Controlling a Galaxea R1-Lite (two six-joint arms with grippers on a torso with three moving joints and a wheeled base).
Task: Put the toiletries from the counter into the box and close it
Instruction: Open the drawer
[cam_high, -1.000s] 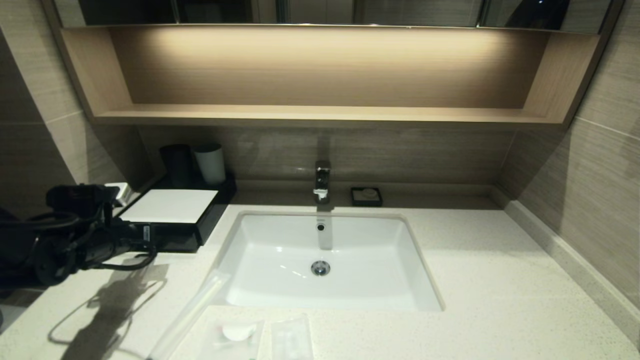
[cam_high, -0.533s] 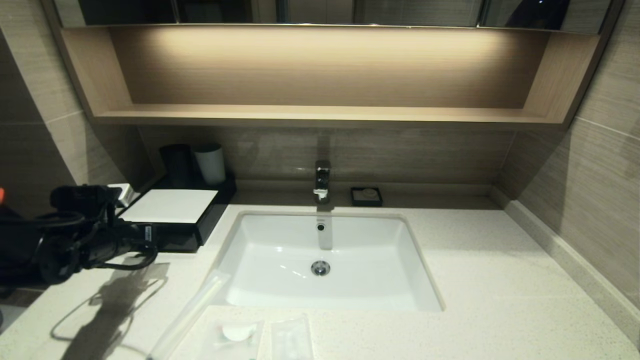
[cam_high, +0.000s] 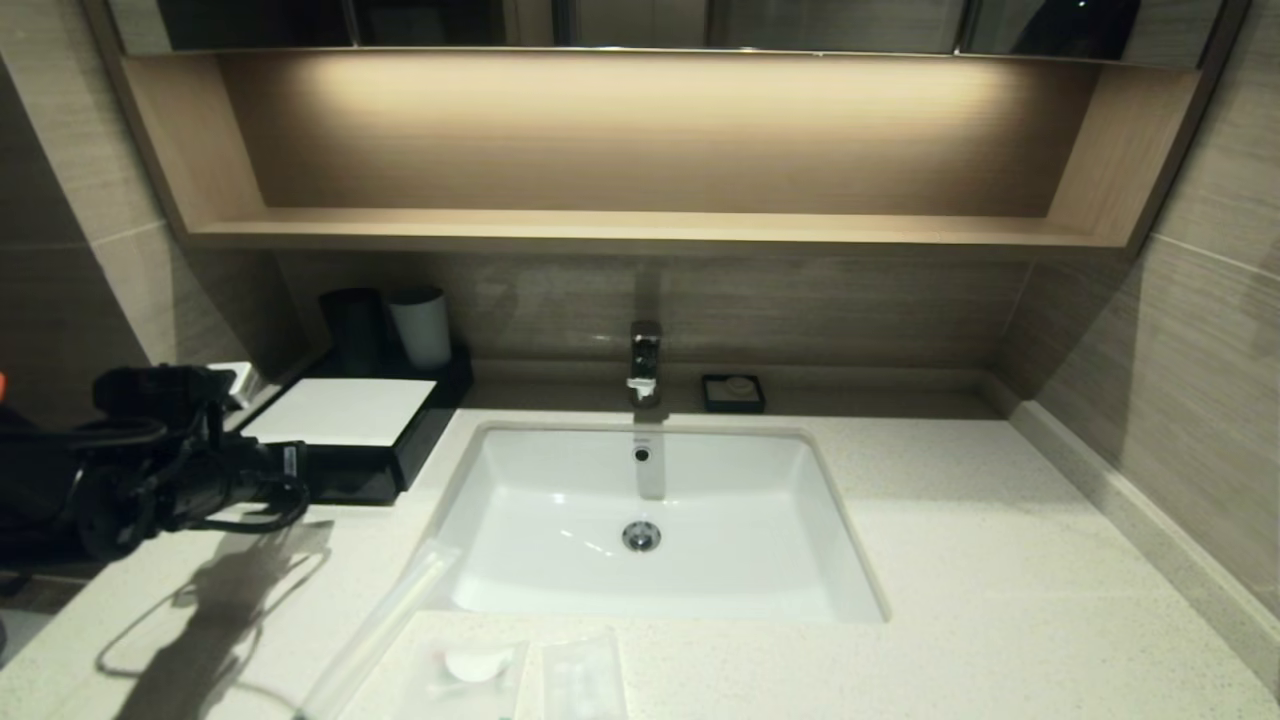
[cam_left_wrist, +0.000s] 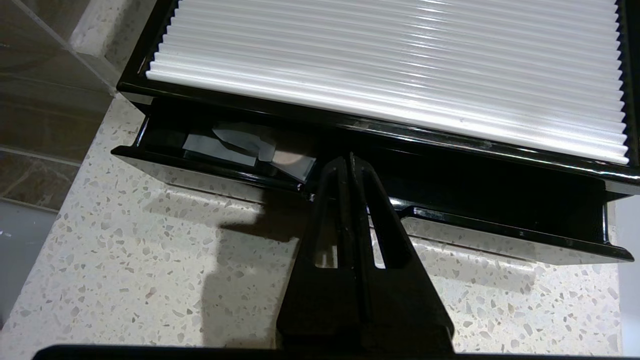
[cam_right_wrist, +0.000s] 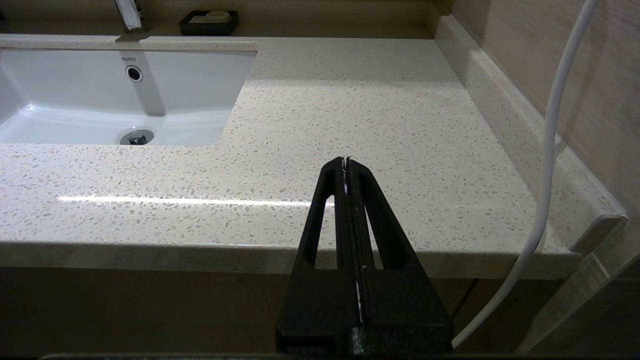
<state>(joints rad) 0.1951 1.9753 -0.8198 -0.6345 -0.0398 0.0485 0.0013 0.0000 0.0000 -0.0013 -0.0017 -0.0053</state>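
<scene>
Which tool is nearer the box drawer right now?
Left. The left tool, shut, sits at the front lip of the drawer of the box. The right tool, also shut, is off beyond the counter edge, on the sink's far side.

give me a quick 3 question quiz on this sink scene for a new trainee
1. True or false: the drawer of the box is fully shut.
2. Which gripper is at the box? A) left gripper B) right gripper
3. Fill in: the three packets lie on the counter in front of the ____.

Key
1. False. In the left wrist view the drawer stands partly pulled out.
2. A. The left gripper, fingers together, is at the drawer front; the right gripper is shut at the counter's near edge.
3. Sink. The long packet, disc packet and small packet lie along the near edge.
</scene>
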